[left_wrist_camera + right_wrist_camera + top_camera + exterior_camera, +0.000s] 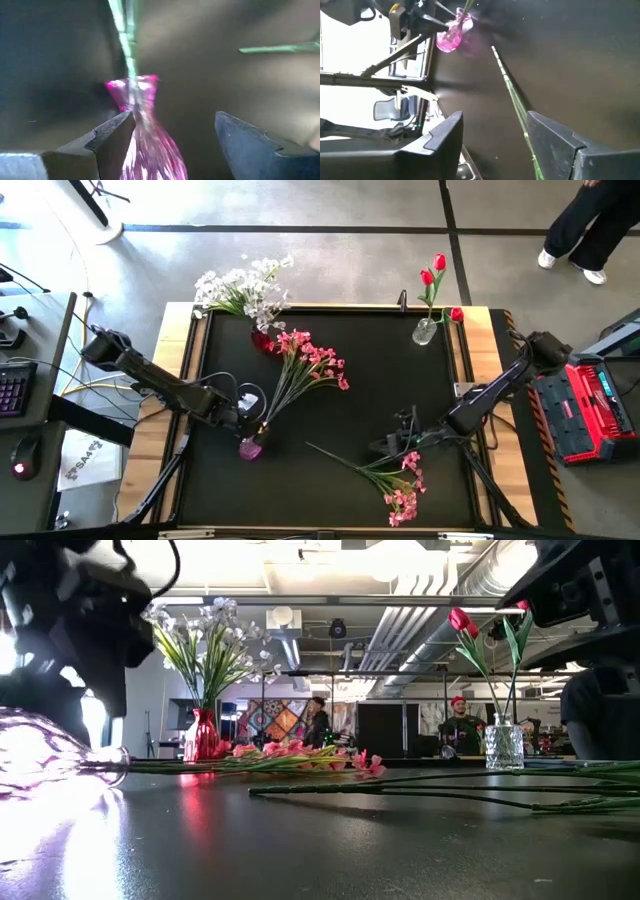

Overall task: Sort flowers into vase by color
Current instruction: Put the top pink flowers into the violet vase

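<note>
Left claw [240, 420], seen from above, sits released beside the toppled pink glass vase [250, 447] holding a pink-blossom spray [312, 365] on the black tabletop [380, 380]; the right claw [400, 442] waits released by a loose pink bunch [402, 490]. Its wrist view shows fingers [112, 142] flanking the vase [150, 145], ungripped.

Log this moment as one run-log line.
left gripper: open around tipped pink vase | right gripper: open over loose pink spray

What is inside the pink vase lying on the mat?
The pink vase holds the green stems of a pink-blossom bunch, entering at its mouth. How deep the stems reach cannot be seen through the glass.
</note>
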Tool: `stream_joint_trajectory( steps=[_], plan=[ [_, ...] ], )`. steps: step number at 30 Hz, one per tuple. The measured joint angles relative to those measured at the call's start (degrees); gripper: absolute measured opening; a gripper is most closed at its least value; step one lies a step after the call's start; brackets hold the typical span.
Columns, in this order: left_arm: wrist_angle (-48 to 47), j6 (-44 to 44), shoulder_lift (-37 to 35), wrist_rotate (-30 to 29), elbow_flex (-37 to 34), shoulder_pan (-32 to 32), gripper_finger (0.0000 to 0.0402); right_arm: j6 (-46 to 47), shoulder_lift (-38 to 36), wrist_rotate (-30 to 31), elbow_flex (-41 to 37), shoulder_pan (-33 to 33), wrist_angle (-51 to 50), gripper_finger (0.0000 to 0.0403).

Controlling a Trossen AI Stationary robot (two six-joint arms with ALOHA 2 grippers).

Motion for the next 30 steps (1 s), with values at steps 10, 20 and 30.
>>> stream_joint_trajectory(
  steps=[10, 20, 30],
  plan=[
    [-1.6, -1.0, 5.3, 3.1, -0.2, 4.5, 0.0245, -4.5, 0.0, -2.7, 0.0, -1.5, -0.2, 0.0206],
    [-3.4, 1.8, 10.0, 4.2, 1.7, 4.3, 0.0192, -7.1, 0.0, -4.1, 0.0, -1.5, -1.0, 0.0206],
    [-9.5, 5.4, 10.1, 3.9, 6.8, 4.4, 0.0088, -7.1, 0.0, -4.3, 0.0, -1.5, -3.2, 0.0206]
  ],
)
